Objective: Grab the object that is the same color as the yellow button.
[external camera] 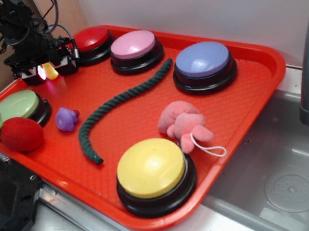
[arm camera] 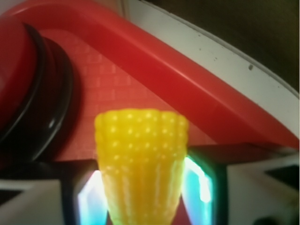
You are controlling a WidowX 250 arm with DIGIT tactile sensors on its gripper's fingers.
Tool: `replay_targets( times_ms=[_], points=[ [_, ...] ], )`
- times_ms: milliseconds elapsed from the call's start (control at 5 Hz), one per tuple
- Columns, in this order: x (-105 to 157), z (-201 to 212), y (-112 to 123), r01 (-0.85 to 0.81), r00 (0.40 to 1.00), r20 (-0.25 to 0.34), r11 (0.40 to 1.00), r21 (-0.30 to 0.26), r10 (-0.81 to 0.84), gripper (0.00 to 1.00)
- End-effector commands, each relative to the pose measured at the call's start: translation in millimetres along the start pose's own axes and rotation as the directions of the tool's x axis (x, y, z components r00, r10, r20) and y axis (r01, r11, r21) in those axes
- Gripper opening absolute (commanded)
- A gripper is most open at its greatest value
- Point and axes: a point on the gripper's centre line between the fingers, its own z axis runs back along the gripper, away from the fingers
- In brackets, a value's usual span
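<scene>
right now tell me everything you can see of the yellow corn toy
The corn is a small yellow cob with rows of bumpy kernels, glossy like plastic. It sits between the fingers of the gripper, which is shut on it, at the tray's far left corner beside the red button. Its lower end is hidden.

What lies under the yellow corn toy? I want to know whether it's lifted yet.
In the wrist view, red tray floor shows behind the corn toy, gripped between fingers. Directly beneath is hidden, so lift is unclear.
</scene>
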Motion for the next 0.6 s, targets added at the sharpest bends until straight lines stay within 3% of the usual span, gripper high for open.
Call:
replay_targets(
  times_ms=[0,200,400],
  points=[
    [8.4,55.0,-19.6,0.163,0.982,-0.098,0.986,-0.017,-0.164,0.00],
    [0.4,98.3,-40.8,0.265,0.943,-0.179,0.959,-0.104,-0.280,0.00],
    [-14.3,129.2,-61.6,0.399,0.861,-0.269,0.902,-0.168,-0.431,0.00]
  ],
)
